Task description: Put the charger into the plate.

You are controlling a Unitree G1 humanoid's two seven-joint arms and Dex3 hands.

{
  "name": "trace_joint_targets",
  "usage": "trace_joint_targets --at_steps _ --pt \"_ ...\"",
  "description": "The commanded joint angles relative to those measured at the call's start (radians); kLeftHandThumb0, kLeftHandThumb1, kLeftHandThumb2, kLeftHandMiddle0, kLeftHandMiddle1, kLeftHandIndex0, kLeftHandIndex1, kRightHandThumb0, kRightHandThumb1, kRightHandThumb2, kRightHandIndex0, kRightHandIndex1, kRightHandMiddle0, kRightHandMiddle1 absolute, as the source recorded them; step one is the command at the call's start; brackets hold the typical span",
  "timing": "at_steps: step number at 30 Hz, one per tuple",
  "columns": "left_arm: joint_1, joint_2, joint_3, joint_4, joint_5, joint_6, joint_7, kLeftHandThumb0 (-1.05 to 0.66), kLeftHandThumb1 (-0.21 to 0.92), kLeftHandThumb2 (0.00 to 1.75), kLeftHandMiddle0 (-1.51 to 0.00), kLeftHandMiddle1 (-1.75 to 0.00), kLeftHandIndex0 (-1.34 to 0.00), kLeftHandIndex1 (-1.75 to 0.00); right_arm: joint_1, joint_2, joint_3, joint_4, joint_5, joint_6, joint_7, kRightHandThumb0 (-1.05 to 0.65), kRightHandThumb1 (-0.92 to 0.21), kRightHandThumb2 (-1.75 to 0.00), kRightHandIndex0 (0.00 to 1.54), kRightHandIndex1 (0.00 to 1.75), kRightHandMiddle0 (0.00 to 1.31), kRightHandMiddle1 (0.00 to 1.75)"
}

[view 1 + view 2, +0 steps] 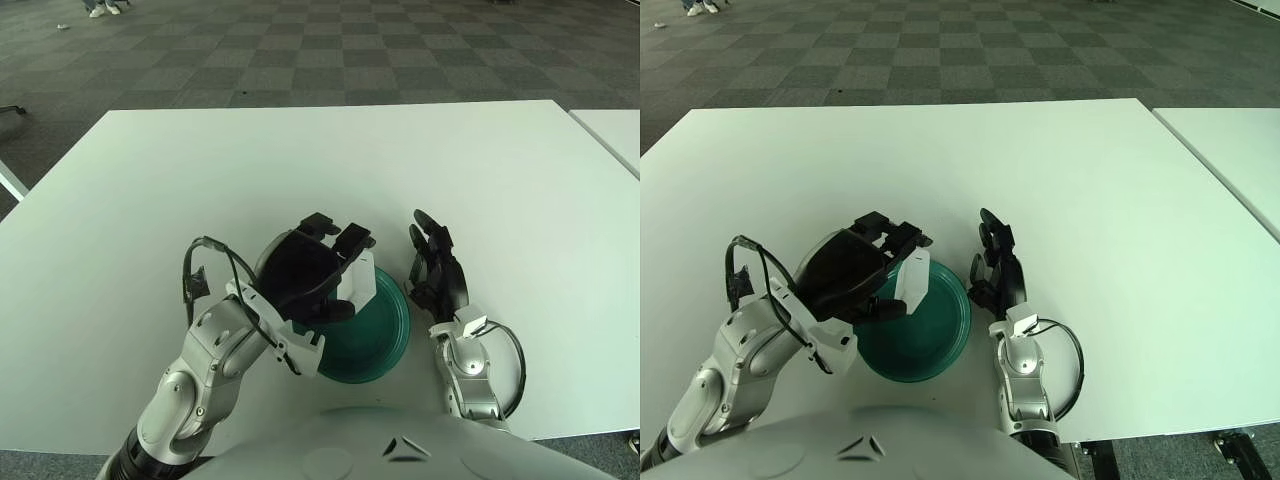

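One left robot hand [318, 268] clasps charger [361, 283] over plate [385, 335].

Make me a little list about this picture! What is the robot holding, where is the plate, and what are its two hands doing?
holding: a white charger, gripped in the left hand
charger place: over the plate's left edge; whether it touches the plate cannot be told
plate: green plate, on the white table near the robot
left hand: above the plate's left side, fingers curled round the charger
right hand: right hand shows just right of the plate, holding nothing, fingers relaxed
job: charger not yet released
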Motion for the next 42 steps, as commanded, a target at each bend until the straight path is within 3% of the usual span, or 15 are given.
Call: trace_joint_targets --at_steps 1,8,17,38,41,42 --pt "-0.025 0.015 0.020 -0.018 -0.006 -0.007 -0.061 -1.05 0.92 0.96 -0.11 -0.11 0.00 -0.40 0.122 -0.037 -0.006 0.134 -0.007 0.047 0.005 -0.78 -0.92 -0.97 0.17 0.00 0.00 0.53" --pt "-0.031 0.014 0.032 -0.024 -0.031 -0.010 -0.109 -1.05 0.92 0.99 -0.06 -0.05 0.00 -0.23 0.127 -0.037 -0.002 0.110 0.021 0.075 0.022 -0.78 -0.92 -0.98 0.19 0.01 0.00 0.53" --pt "-0.040 0.012 0.043 -0.029 -0.041 -0.018 -0.149 -1.05 0.92 1.00 -0.04 -0.02 0.00 -0.18 0.130 -0.032 -0.001 0.089 0.029 0.094 0.024 -0.77 -0.92 -0.98 0.19 0.01 0.00 0.54" --pt "-0.053 0.007 0.084 -0.043 -0.038 -0.020 -0.154 -1.05 0.92 0.96 -0.07 -0.02 0.00 -0.19 0.135 -0.023 0.000 0.082 0.025 0.075 0.019 -0.77 -0.92 -0.97 0.20 0.01 0.00 0.59" --pt "-0.027 -0.047 0.136 -0.044 -0.047 0.029 -0.085 -1.05 0.92 0.94 -0.09 -0.02 0.00 -0.24 0.134 -0.012 0.002 0.078 0.029 0.085 0.010 -0.77 -0.92 -0.95 0.20 0.01 0.00 0.61" --pt "-0.011 -0.073 0.161 -0.044 -0.070 0.054 -0.057 -1.05 0.92 0.93 -0.12 -0.03 0.00 -0.34 0.134 -0.009 0.002 0.077 0.032 0.088 0.010 -0.77 -0.92 -0.94 0.21 0.01 0.00 0.63"
